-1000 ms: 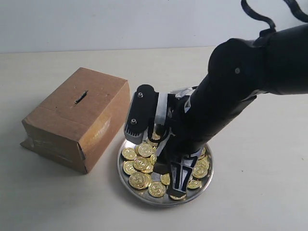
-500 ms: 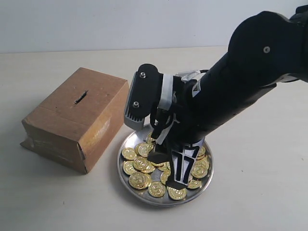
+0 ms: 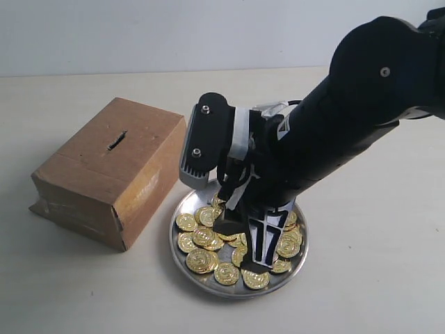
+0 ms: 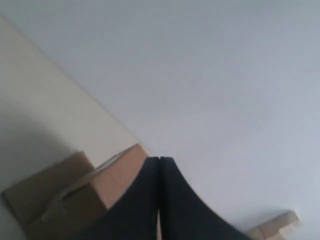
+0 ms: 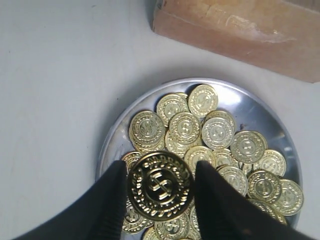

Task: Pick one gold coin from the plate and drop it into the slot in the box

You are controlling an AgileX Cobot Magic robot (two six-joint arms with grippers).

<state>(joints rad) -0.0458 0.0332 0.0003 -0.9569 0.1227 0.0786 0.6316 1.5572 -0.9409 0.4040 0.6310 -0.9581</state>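
While above the shiny silver plate (image 5: 265,105), clamping one embossed gold coin (image 5: 160,187) in right gripper (image 5: 160,167). Left gripper (image 4: 159,161) pinched together.

1. The plate (image 3: 178,259) is bare metal, polished like a mirror; its rim at 7 o'clock shines bright.
2. The gold coin (image 5: 160,186) and the other coins (image 3: 201,261) look like glossy embossed metal.
3. The box (image 3: 104,167) is brown matt cardboard; glossy clear tape (image 3: 142,193) covers its side toward 4 o'clock.
4. The table (image 3: 69,299) is pale, smooth and matt.
5. The fingers (image 5: 112,200) of the right gripper (image 5: 160,172) look like black, smooth plastic.
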